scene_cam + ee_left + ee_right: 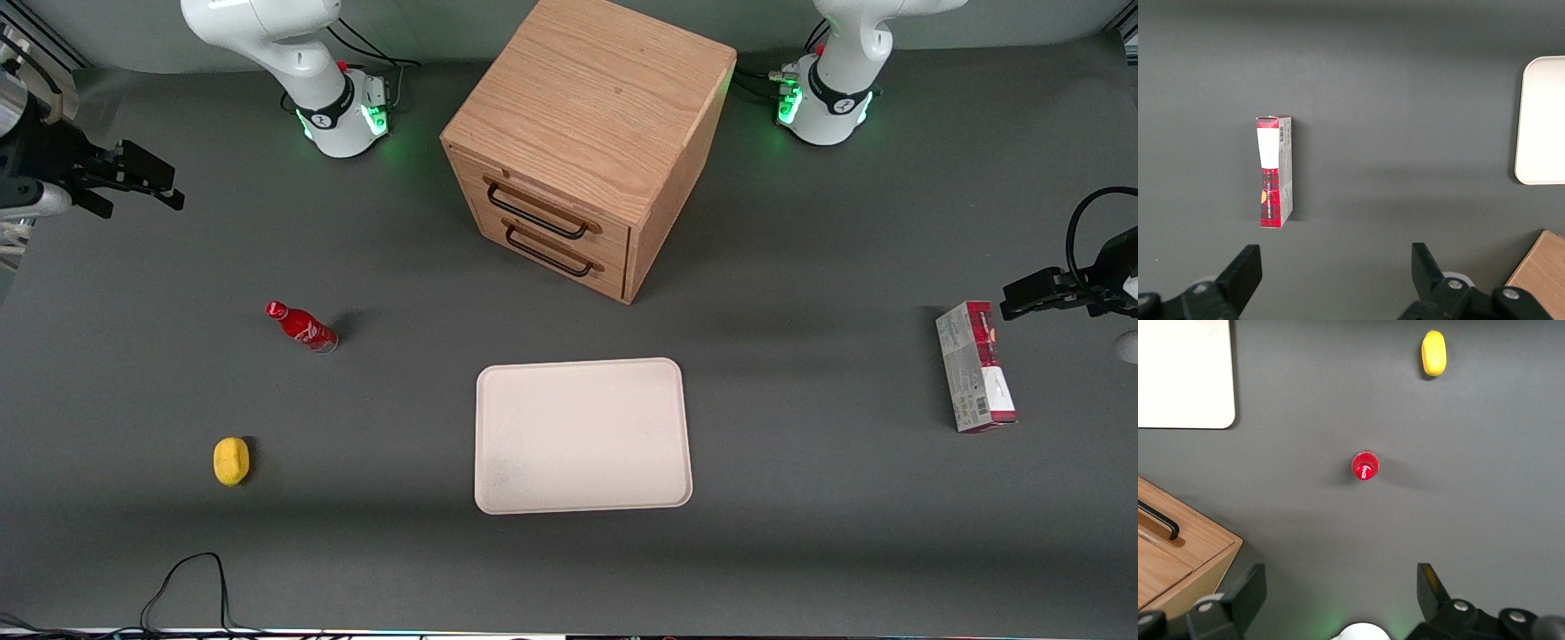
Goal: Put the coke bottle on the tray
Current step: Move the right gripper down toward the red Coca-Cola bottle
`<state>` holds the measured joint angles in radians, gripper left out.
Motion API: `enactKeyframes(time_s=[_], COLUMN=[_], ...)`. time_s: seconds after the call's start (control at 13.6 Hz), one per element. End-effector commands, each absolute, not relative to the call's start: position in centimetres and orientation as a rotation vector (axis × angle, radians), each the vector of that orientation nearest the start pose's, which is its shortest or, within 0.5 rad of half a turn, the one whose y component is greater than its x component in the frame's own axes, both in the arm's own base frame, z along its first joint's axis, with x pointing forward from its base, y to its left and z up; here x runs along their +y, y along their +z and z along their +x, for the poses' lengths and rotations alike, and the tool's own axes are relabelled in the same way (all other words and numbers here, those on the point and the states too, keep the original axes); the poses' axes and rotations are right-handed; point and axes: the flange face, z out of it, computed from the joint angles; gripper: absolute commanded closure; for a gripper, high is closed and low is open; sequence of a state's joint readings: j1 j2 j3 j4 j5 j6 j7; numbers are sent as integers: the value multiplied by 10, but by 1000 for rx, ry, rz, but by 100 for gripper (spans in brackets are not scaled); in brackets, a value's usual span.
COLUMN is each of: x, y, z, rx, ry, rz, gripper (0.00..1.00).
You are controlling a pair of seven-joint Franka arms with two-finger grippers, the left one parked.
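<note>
The lemon [231,461] lies on the dark bench [800,551], closest to the front camera, at the working arm's end. The tray [582,435] sits a little farther from that camera, in the middle of the bench, flat and with nothing on it. It is in front of the wooden drawer box [587,147].

A bit farther from the camera than the lemon stands the coke bottle [301,326]. It is standing up on its clear base, with the red cap on top. It is well apart from the tray, toward the working arm's end of the bench. Nothing touches it.

The right gripper [133,182] is up high, farther from the camera than the bottle and out past it at the working arm's end of the bench. It is well apart from the bottle. In the right wrist view the gripper [1341,597] looks straight down at the bottle's [1365,465] round cap. The two fingers [1248,590] are spread wide with nothing between them.

The bottle's long side points up, so I think the fingers should come down around it from above, one on each side of the neck or body. The bottle is not yet between them, so the arm must first slide over until the cap sits in the gap. It is slim and tall, so a bump could tip it. After that comes a carry sideways to the tray [1185,373].
</note>
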<state>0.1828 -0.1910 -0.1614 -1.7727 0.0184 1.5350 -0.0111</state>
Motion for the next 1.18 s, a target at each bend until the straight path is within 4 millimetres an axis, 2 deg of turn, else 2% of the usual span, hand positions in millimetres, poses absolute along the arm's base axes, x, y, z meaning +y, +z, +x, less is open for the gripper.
enactKeyframes(time_s=[0.0, 0.22, 0.29, 0.37, 0.59, 0.74, 0.88, 1.1], x=[7, 7, 8, 7, -5, -3, 1, 4], y=[629, 615, 597, 577, 493, 433, 384, 341], z=[498, 503, 508, 511, 510, 505, 506, 511], rx=[-21, -23, -20, -20, -1, -23, -30, -24], ry=[104, 147, 189, 187, 121, 32, -13, -29], rz=[-3112, -3113, -3113, -3114, -3113, -3117, -3125, -3135], gripper=[0, 0, 0, 0, 0, 0, 0, 0])
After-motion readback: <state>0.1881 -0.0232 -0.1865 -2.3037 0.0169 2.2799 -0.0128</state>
